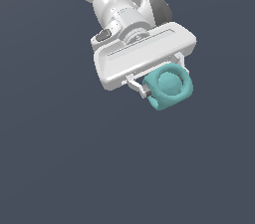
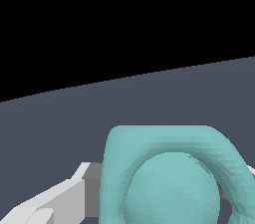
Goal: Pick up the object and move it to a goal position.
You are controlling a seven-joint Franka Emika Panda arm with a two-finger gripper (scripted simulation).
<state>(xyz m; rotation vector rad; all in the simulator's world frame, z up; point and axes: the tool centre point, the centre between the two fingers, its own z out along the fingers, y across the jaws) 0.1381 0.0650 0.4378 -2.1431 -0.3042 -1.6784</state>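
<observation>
The object, a small teal rounded block [image 1: 168, 87] with a ring and dome on its face, sits between the fingers of my white gripper [image 1: 164, 82]. One finger [image 1: 135, 85] presses its side toward the exterior view's left; the other finger is mostly hidden behind the block near the exterior view's right. The gripper is shut on the block and the white arm [image 1: 119, 4] reaches in from the upper part of the exterior view. In the wrist view the teal block [image 2: 169, 178] fills the near part of the picture, with one grey-white finger [image 2: 64, 200] against it.
A plain dark blue-grey surface [image 1: 74, 168] lies all around. In the wrist view the surface [image 2: 74, 118] ends at an edge with black beyond it. No other objects or goal marker show.
</observation>
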